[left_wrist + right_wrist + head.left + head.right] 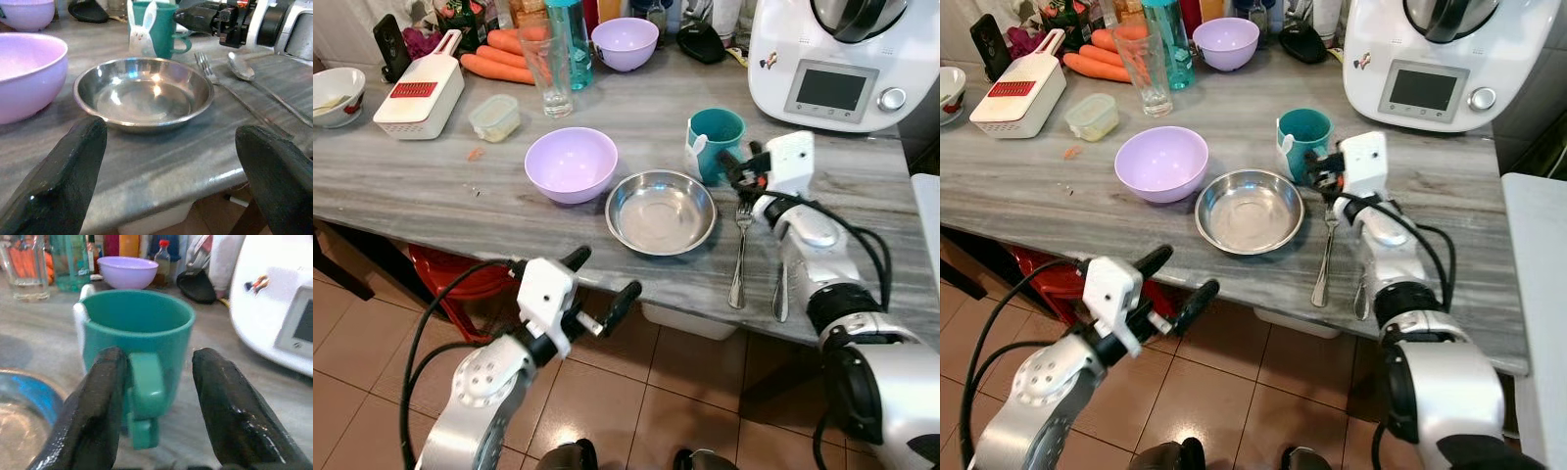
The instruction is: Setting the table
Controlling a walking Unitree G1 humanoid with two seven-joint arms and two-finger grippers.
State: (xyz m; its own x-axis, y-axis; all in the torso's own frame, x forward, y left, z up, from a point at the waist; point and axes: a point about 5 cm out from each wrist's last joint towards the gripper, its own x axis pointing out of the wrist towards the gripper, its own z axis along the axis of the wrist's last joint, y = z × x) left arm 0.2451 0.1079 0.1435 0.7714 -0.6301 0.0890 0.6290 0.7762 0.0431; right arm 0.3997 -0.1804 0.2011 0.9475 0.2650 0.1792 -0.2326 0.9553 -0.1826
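Note:
A teal mug [715, 137] with a white rabbit figure stands on the grey table [431, 176], just behind a steel bowl [661, 211]. A fork [740, 255] and a spoon [781, 284] lie to the right of the steel bowl. My right gripper [156, 396] is open at the mug, with one finger on each side of its handle [145, 396]. A lilac bowl [572, 164] sits to the left of the steel bowl. My left gripper [602, 279] is open just off the table's front edge, facing the steel bowl [144, 93].
A white kitchen machine [832, 59] stands at the back right. At the back left are a glass [546, 73], a grater [421, 93], a small lidded tub [495, 117], carrots [499, 61] and a second lilac bowl [625, 42]. A red stool [460, 279] stands under the table.

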